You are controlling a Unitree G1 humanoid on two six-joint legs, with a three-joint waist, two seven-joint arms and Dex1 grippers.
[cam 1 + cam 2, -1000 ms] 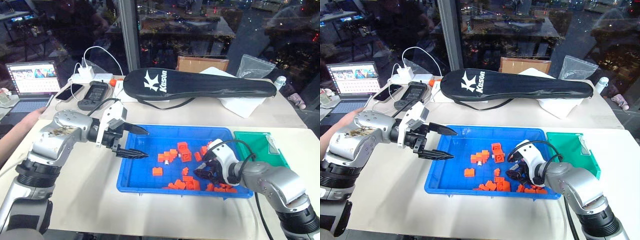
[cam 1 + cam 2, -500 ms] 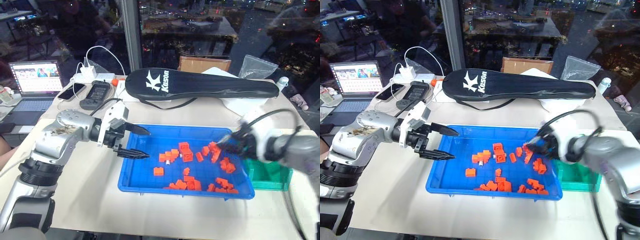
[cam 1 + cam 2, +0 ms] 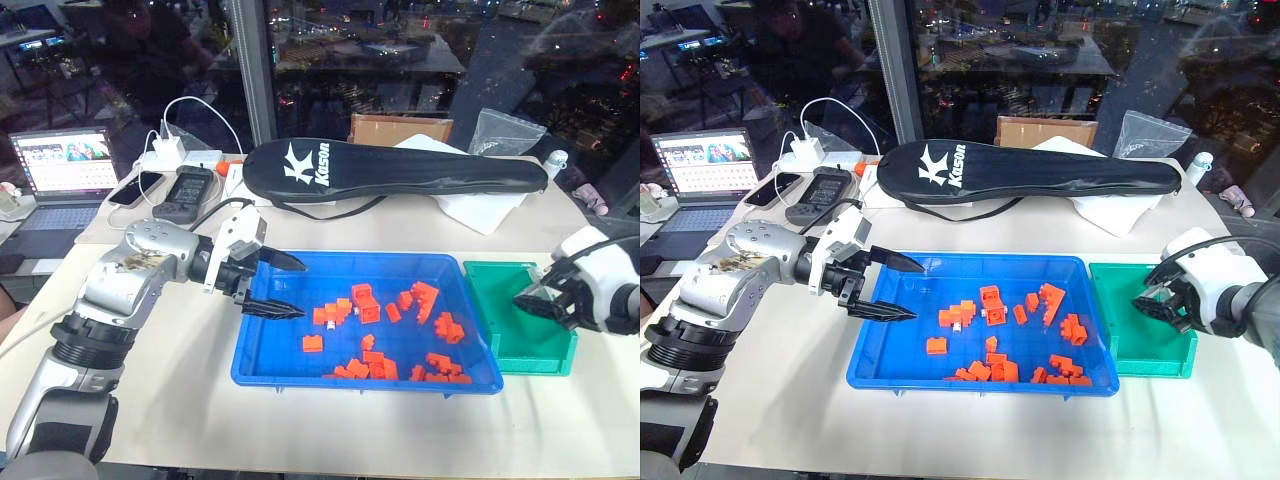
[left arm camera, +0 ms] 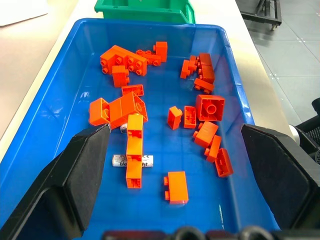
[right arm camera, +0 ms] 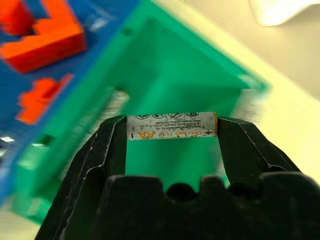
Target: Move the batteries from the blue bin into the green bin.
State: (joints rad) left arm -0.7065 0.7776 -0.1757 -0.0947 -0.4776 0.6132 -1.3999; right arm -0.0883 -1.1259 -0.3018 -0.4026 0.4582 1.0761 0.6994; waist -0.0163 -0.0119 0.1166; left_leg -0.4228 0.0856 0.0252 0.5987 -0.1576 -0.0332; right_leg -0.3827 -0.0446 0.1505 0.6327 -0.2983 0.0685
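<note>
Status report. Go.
Right gripper clamps a battery over the green bin. Left gripper open over the blue bin. Nothing in the way.

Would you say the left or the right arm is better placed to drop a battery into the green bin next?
The right. Its right gripper already holds a battery end to end between its fingers, directly over the green bin. The left gripper hangs open and empty over the blue bin, far from it.
</note>
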